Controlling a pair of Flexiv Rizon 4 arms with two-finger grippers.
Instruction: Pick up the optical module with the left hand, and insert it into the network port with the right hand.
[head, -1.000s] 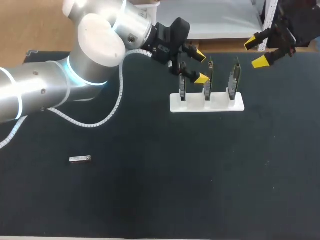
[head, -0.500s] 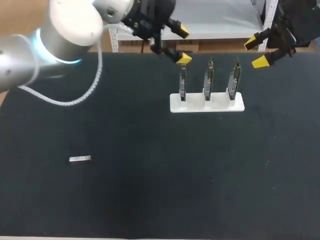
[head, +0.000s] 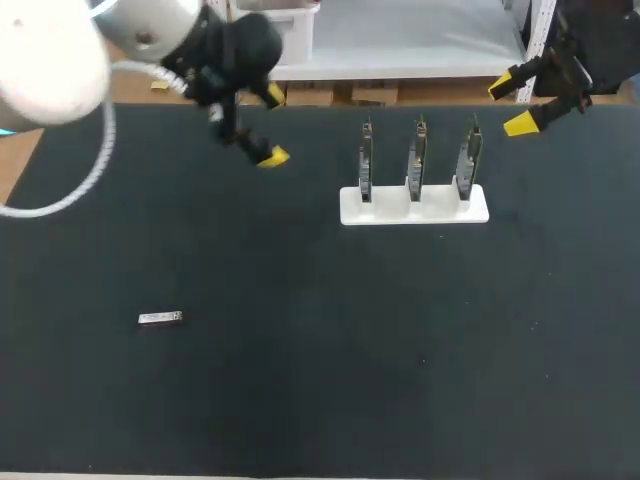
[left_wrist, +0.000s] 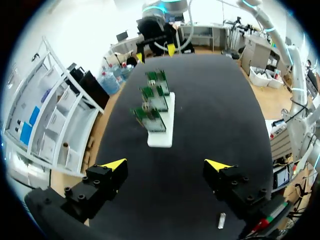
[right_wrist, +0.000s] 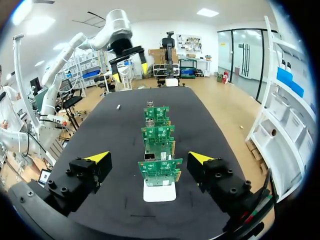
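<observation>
- Head view: the optical module lies flat on the black table, well apart from the left gripper, which hangs over the far side with its yellow tips apart and nothing between them. The right gripper is also spread and empty, just beyond the white stand that carries three upright circuit boards.
- I judge the module to be light, rigid and smooth-cased, and so low that my fingers must come right down to the mat. I would pinch its long sides near one end, leaving the other end free for the handover and the plug-in.
- Left wrist view: my fingers stand wide apart. The module shows only as a tiny sliver beside one finger, and its front and back ends cannot be told apart.
- Right wrist view: the fingers are open on either side of the nearest board, not touching it. The boards overlap one behind another, and I cannot pick out the network port. The module is a speck far down the table.
</observation>
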